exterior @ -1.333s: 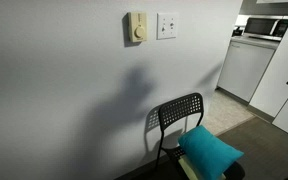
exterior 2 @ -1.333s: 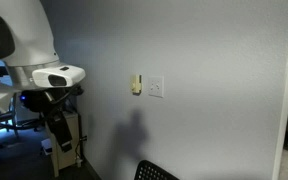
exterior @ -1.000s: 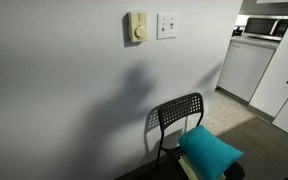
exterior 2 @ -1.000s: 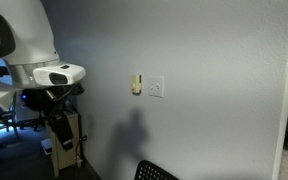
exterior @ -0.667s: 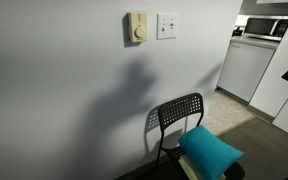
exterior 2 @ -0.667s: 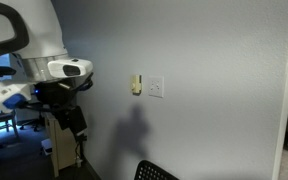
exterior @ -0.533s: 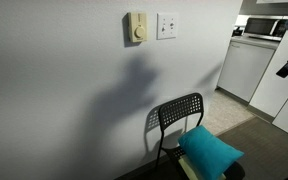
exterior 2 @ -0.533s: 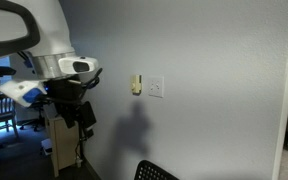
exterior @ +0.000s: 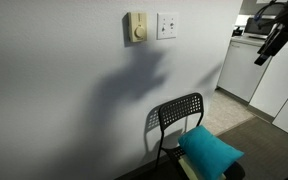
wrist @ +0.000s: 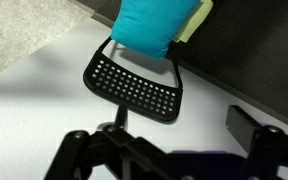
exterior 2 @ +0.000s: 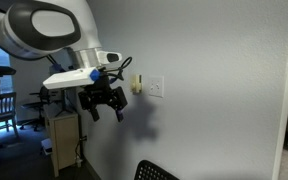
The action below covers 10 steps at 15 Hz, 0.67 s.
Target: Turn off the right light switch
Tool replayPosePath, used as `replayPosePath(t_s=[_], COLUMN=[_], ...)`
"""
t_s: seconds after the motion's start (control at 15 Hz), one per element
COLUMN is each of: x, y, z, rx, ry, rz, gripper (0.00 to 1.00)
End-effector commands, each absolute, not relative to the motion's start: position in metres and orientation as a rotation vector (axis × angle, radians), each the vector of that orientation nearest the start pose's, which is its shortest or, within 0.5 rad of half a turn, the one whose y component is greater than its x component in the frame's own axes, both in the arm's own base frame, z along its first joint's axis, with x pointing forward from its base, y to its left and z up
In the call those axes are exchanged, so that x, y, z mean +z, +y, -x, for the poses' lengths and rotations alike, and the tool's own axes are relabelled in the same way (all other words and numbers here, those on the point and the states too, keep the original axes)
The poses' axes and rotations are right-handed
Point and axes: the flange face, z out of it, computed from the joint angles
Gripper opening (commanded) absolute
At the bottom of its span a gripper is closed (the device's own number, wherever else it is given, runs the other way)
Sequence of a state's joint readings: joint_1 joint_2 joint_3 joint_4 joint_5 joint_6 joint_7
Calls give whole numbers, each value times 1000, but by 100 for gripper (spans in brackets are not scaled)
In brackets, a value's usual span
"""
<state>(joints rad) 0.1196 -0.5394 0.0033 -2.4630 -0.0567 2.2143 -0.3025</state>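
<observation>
Exterior view shows my gripper (exterior 2: 108, 115) with jaws spread wide, holding nothing, hanging in the air well away from the wall and the right light switch (exterior 2: 159, 88), which sits beside a beige dial unit (exterior 2: 136, 85).

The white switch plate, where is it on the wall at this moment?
In both exterior views the white switch plate sits high on the wall, directly right of the beige dial box in the picture, above the black chair.
</observation>
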Motion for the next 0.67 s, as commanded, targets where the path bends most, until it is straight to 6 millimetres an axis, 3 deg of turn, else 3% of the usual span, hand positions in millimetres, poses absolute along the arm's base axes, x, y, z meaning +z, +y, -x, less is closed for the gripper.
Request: replayPosePath(t_s=[0.0, 0.6], x=[521, 549], y=[53, 94], z=[-452, -538], rx=[-445, -475], ry=[-916, -1402], rz=[3132, 3086], gripper=[100, 100])
